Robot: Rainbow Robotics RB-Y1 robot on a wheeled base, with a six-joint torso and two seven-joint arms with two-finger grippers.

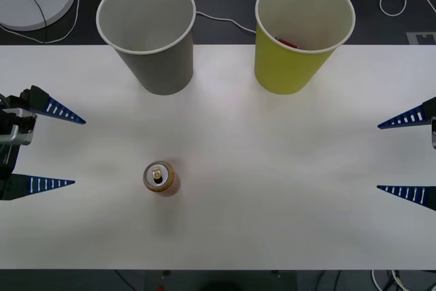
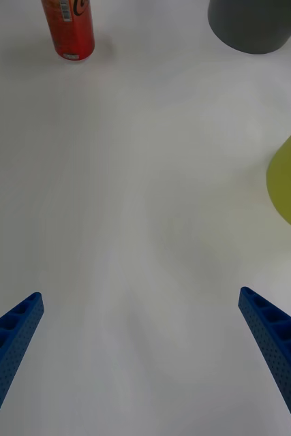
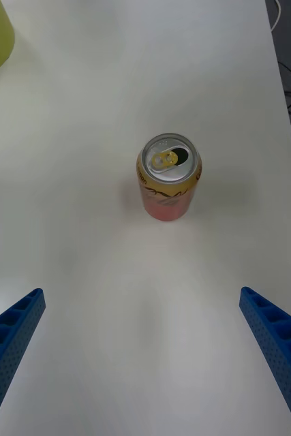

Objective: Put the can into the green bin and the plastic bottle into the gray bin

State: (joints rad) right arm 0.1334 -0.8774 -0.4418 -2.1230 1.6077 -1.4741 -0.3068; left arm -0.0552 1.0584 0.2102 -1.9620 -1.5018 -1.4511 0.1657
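One can upright on white table, near front edge, ungripped | left gripper and right gripper at table sides, both spread, holding nothing | gray bin far left, green bin far right, both upright.

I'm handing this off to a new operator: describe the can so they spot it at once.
On the white table, two large cup-shaped bins stand at the far edge: the gray bin and the green bin. Nearer the robot, in front of the gray bin, the can stands upright alone: small, red-orange, with a gold-silver pull-tab top.
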